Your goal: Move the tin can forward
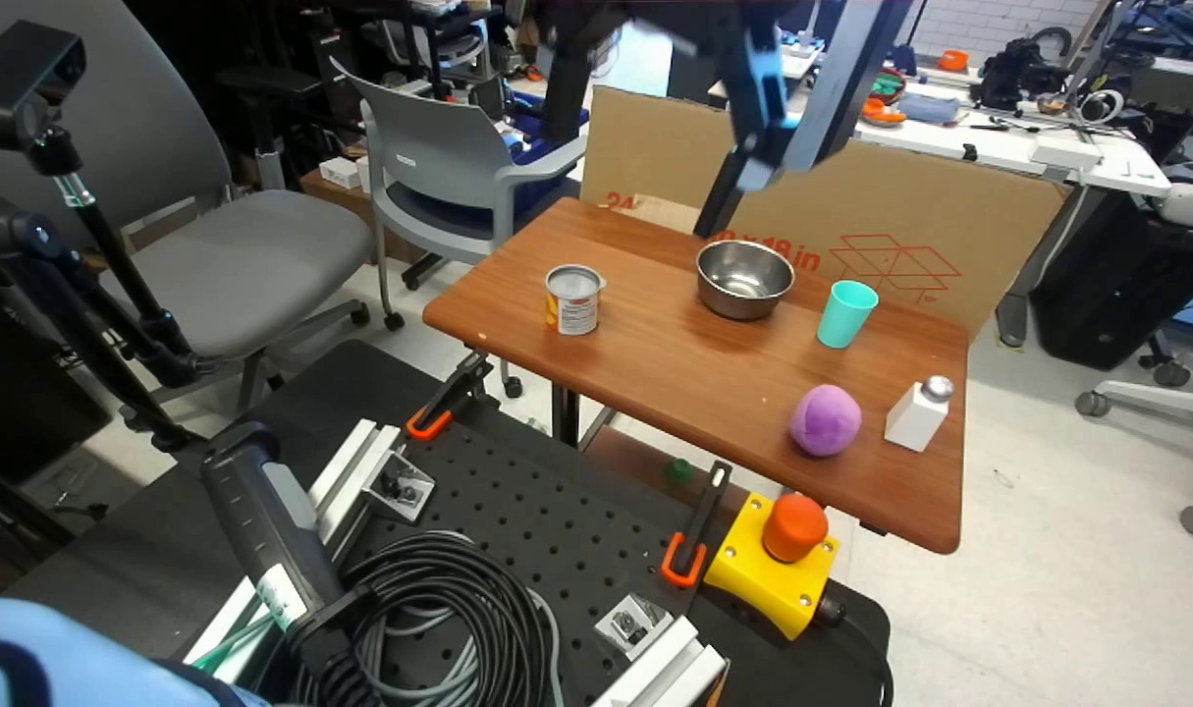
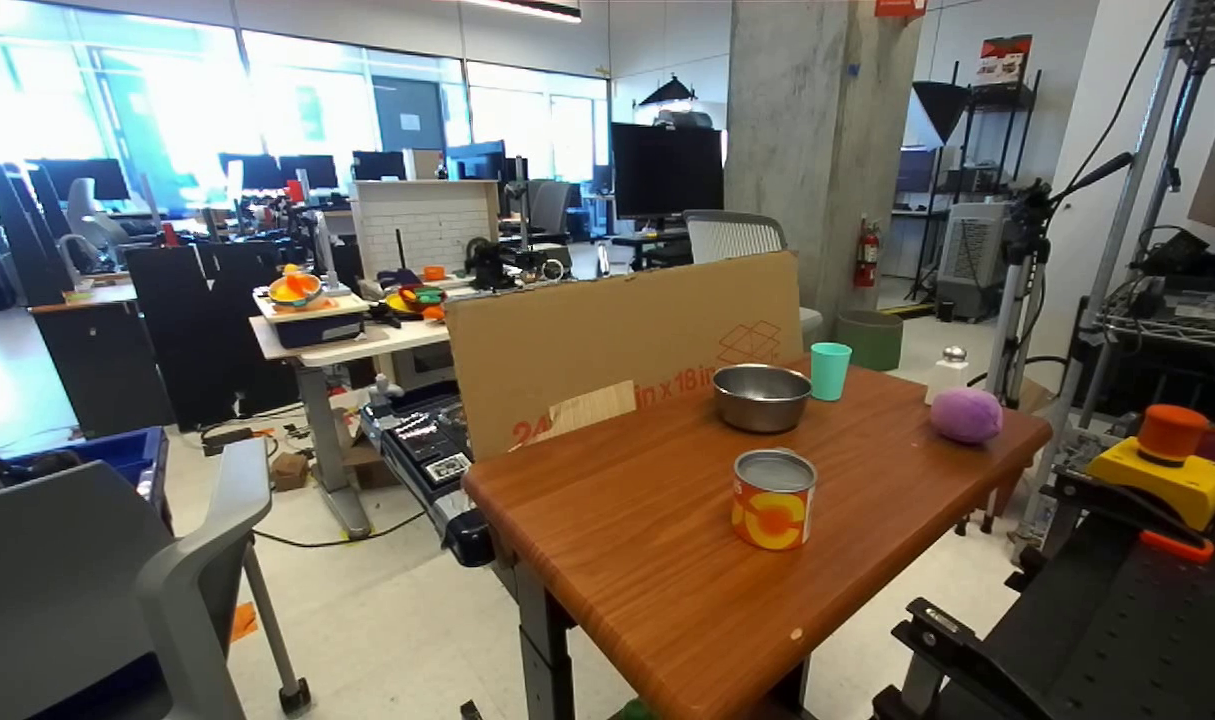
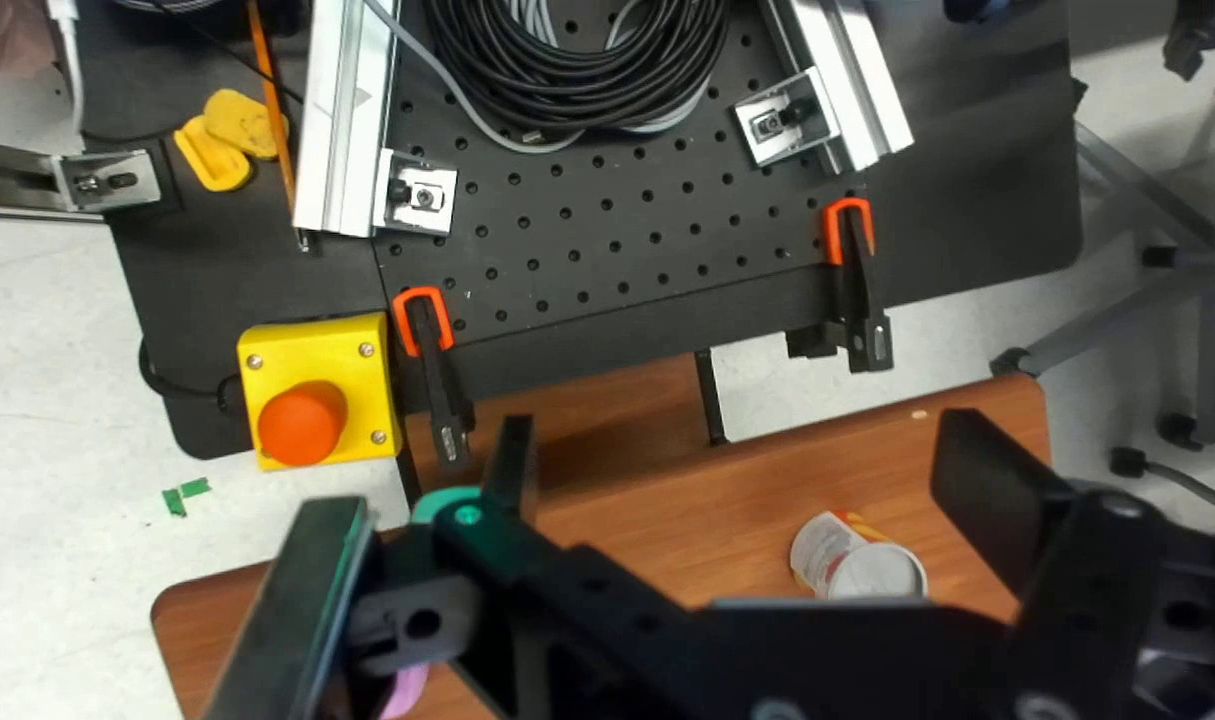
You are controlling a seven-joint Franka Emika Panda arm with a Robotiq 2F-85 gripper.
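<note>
Black and two-fingered, the gripper (image 3: 742, 460) is hanging, jaws apart, clasping nothing, presumably awaiting a grasp. Beyond, the orange-and-white-labelled metal tin can (image 1: 575, 302) is standing separately on the brown wood-grain table (image 1: 655, 353), probably leaving grasping room; its grey end is facing up, its long axis running vertical. Farther, the round steel bowl (image 1: 743, 285) is sitting apart.

In an exterior view, the flat brown cardboard sheet (image 2: 607, 335) reads, in red, "24" at its eight o'clock and "in x 18 in" at four o'clock.
</note>
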